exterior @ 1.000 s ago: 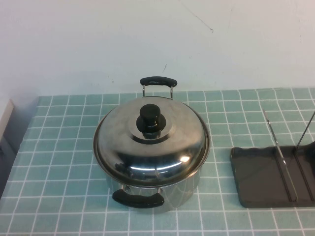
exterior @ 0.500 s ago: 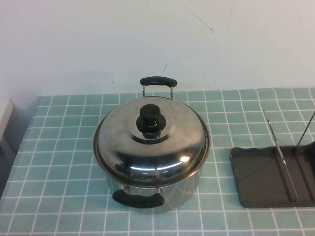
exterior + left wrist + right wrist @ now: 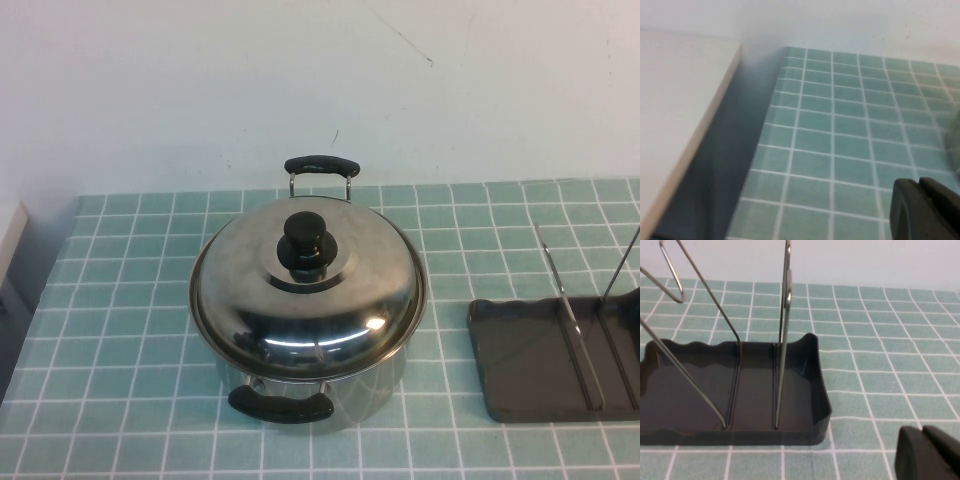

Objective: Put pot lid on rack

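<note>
The shiny steel pot lid with its black knob sits on the steel pot at the table's middle. The dark grey rack with upright wire dividers stands at the right edge, and shows on the left of the right wrist view. Neither gripper shows in the high view. My left gripper is shut and empty over the tiles near the table's left edge. My right gripper is shut and empty, just off the rack's end.
The table is covered in teal tiles. A white wall runs along the back. A pale board lies beyond the table's left edge, with a dark gap between them.
</note>
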{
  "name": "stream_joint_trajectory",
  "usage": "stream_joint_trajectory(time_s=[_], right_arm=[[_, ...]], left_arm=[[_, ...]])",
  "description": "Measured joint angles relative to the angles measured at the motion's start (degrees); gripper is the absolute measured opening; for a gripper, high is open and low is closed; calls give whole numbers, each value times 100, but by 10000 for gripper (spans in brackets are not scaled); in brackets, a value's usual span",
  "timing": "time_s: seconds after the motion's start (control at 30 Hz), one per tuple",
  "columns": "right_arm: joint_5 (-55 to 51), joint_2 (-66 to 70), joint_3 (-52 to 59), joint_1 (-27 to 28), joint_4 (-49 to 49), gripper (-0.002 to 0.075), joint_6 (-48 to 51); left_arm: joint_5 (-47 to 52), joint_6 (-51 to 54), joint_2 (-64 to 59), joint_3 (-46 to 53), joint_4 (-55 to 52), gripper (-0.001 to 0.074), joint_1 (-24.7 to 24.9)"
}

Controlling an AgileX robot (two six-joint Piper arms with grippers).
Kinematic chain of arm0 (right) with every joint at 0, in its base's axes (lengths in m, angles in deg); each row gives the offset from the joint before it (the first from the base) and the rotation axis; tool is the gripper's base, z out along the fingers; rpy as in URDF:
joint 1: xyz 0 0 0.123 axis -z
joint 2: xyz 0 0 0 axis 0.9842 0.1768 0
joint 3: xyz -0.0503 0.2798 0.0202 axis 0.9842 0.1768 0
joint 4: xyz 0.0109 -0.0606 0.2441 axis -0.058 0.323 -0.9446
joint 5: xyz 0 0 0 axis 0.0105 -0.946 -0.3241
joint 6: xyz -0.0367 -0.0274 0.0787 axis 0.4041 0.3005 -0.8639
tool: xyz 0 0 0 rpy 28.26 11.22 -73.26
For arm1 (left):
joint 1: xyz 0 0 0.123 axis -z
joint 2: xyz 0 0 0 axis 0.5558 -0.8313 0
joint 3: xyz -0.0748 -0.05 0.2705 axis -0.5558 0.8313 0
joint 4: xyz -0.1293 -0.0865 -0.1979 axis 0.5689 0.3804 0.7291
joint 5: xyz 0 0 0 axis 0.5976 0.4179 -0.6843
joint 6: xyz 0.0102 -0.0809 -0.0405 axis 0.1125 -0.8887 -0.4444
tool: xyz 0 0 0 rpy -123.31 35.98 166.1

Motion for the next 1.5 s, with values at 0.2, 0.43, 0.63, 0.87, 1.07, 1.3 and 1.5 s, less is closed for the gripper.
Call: stream_joint_trajectory(time_s=[0.2, 0.43, 0.63, 0.87, 1.07, 1.3, 1.5], right_arm=[[0, 0, 0, 0, 0, -3, 0], [0, 0, 0, 0, 226, -3, 176], [62, 0, 0, 0, -1481, -3, -482], [72, 0, 11, 0, -4012, -3, -927], [156, 0, 11, 0, -4206, -3, -621], [49, 0, 11, 0, -4249, -3, 244], [0, 0, 11, 0, -4257, -3, 487]], left_arm=[[-386, -1124, 0, 11, 2710, -4, 0], [-422, -1393, 0, 11, 4173, -3, 0], [-734, -1421, 0, 11, 4409, -4, 0], [-163, -47, -185, -543, 3751, -3, 0], [943, 1572, -1245, -1809, 3463, -4, 0], [-47, 2021, -1946, -2169, 3944, -3, 0], [882, 4951, -3154, -3023, 4808, -4, 0]])
